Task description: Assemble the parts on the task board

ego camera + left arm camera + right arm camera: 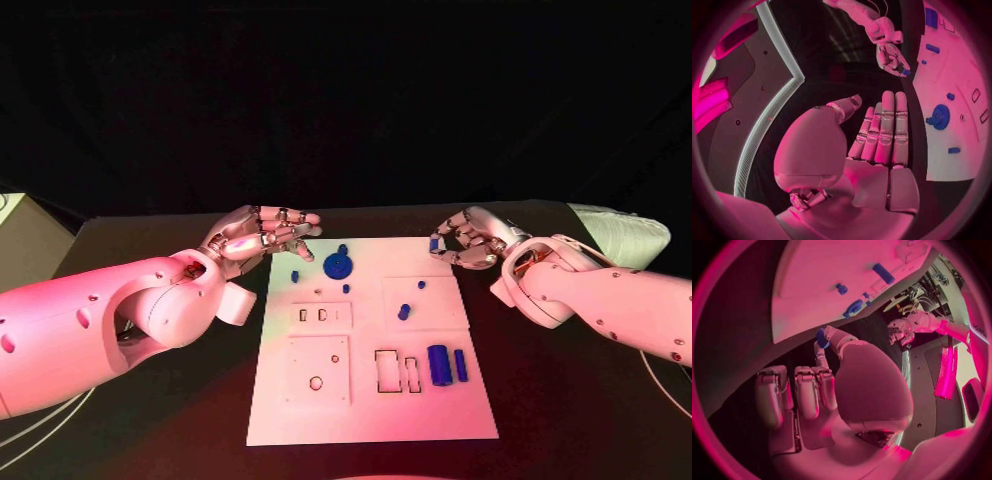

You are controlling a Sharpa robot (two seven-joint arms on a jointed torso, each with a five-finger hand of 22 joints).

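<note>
The white task board (368, 405) lies mid-table. A blue gear (338, 265) sits near its far edge, with small blue pegs (404, 311) around it. Two blue cylinders (440, 364) lie by the slots at the near right. My left hand (260, 240) hovers at the board's far left corner and holds nothing; its fingers (882, 132) are stretched out. My right hand (469, 240) is at the far right corner and pinches a small blue part (436, 243) between thumb and finger. The right wrist view shows that part (821, 337) at the fingertips, just off the board's edge (836, 280).
The board has rectangular recesses (392, 370) and round holes (316, 383). A pale ribbed object (623, 230) stands at the back right of the table. At the left edge stands a pale box (22, 240). Black table surrounds the board.
</note>
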